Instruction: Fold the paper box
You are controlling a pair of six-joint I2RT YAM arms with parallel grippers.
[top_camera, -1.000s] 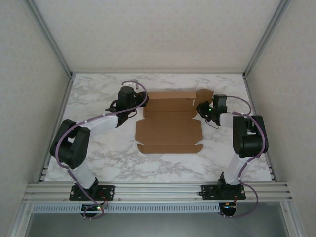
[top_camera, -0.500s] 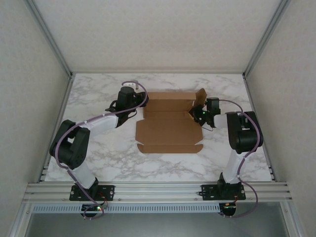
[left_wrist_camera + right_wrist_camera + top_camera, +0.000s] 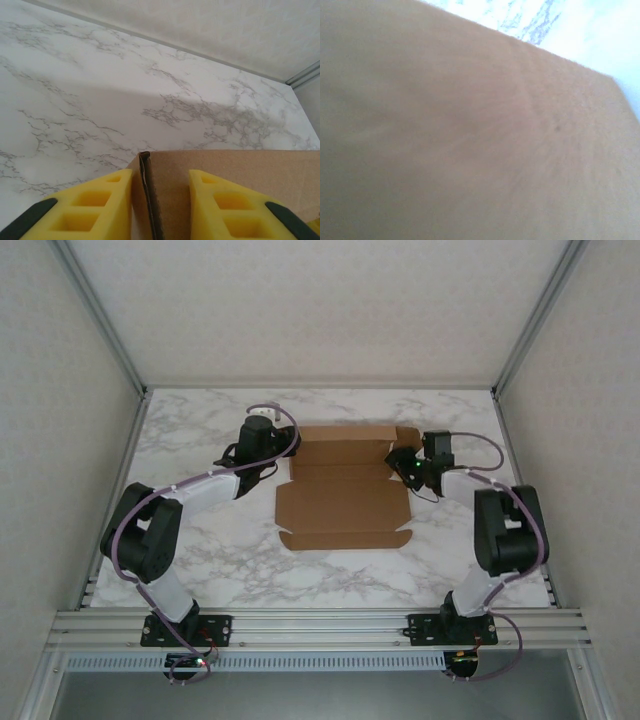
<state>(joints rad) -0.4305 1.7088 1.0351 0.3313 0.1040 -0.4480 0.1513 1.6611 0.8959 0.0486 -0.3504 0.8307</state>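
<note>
Cardboard is seen from above as a brown die-cut sheet. The paper box [image 3: 343, 502] lies in the middle of the marble table [image 3: 200, 550], with its far part apparently folded up and its near flaps flat. The left gripper [image 3: 287, 464] is placed at the far left corner. The right gripper [image 3: 400, 462] is placed at the far right corner, beside a small raised side flap [image 3: 408, 436].

From the left wrist, an upright edge [image 3: 145, 195] of the box is seen between the yellow fingers [image 3: 100, 207], which are held partly apart. A gap is left on either side, so the card is straddled, not pinched.

From the right wrist, blurred cardboard is seen very close, with a sliver of table at the top right. Whether these jaws are spread or closed on the flap cannot be told.

The sheet is judged light and thin, and stiff only across its panels. It is expected to hinge at the scored creases, to slide on the smooth marble, and to crumple or tear if pinched hard. Hold is best taken on a flap edge close to its crease, with the opposite side braced.
</note>
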